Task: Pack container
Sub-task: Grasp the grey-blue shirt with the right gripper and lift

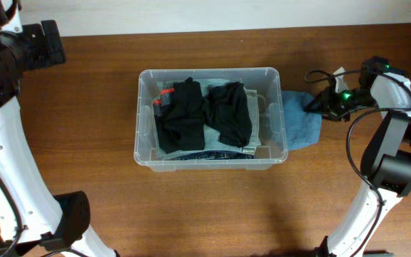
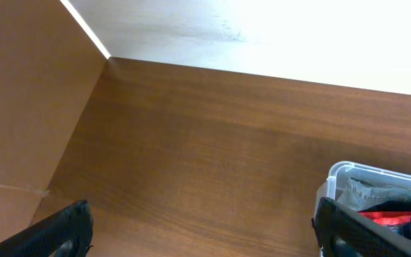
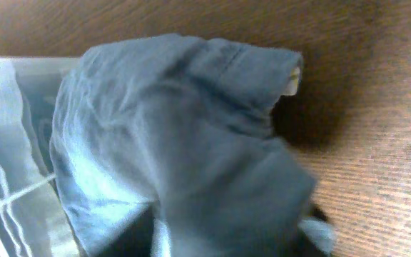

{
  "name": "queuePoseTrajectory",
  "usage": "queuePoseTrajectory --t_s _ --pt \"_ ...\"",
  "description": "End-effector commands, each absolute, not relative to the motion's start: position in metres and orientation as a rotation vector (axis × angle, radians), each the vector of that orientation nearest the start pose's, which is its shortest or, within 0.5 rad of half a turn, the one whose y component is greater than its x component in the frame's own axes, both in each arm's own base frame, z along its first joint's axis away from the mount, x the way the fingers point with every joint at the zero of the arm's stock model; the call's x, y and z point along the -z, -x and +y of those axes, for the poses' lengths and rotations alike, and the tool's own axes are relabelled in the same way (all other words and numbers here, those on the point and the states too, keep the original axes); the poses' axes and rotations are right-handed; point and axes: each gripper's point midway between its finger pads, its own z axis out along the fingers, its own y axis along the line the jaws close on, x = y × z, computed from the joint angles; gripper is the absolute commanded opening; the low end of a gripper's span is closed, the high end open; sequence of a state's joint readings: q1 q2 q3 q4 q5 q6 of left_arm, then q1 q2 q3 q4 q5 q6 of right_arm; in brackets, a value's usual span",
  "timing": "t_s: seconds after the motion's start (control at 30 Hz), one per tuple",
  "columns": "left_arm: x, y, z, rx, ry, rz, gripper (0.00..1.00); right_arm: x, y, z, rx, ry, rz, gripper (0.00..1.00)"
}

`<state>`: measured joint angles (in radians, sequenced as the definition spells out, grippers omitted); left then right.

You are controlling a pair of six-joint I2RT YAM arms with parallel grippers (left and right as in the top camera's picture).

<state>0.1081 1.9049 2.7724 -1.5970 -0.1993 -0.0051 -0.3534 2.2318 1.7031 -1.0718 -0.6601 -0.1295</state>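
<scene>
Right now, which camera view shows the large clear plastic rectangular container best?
The overhead view: the whole clear plastic container shows, with the dark clothes inside. The left wrist view catches only one corner; the right wrist view only some wall beside the blue cloth.

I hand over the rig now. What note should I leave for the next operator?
Left end effector: open, holding nothing, over bare table away from the container.
Right end effector: at the blue cloth; whether it grips cannot be told.
Container: mid-table.
Done: black clothes are inside.
Left: the blue cloth lies outside, by the container's right wall; put it in.
</scene>
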Motion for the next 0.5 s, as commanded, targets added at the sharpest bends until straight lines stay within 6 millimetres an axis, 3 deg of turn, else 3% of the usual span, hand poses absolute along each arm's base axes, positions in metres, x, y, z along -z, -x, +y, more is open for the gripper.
queuePoseTrajectory --t_s 0.0,0.03,0.17,0.3,0.4,0.47 --pt "-0.435 -0.387 0.079 -0.286 0.252 2.263 0.99 -0.033 -0.425 -0.050 -0.880 -0.308 2.883 0.93" --pt "-0.435 -0.387 0.079 -0.286 0.252 2.263 0.99 -0.030 -0.424 -0.051 -0.853 -0.305 2.897 0.99" --pt "-0.435 -0.387 0.079 -0.286 0.252 2.263 0.99 -0.016 -0.418 -0.052 -0.816 -0.288 2.917 0.99" --pt "-0.435 -0.387 0.079 -0.286 0.252 2.263 0.99 -0.004 -0.409 -0.031 -0.966 -0.291 2.883 0.97" --pt "-0.435 -0.387 0.079 -0.286 0.252 2.263 0.99 0.004 -0.398 -0.010 -1.060 -0.277 2.876 0.73" --pt "-0.435 -0.387 0.079 -0.286 0.252 2.263 0.99 0.010 -0.394 -0.004 -1.062 -0.261 2.890 0.37"
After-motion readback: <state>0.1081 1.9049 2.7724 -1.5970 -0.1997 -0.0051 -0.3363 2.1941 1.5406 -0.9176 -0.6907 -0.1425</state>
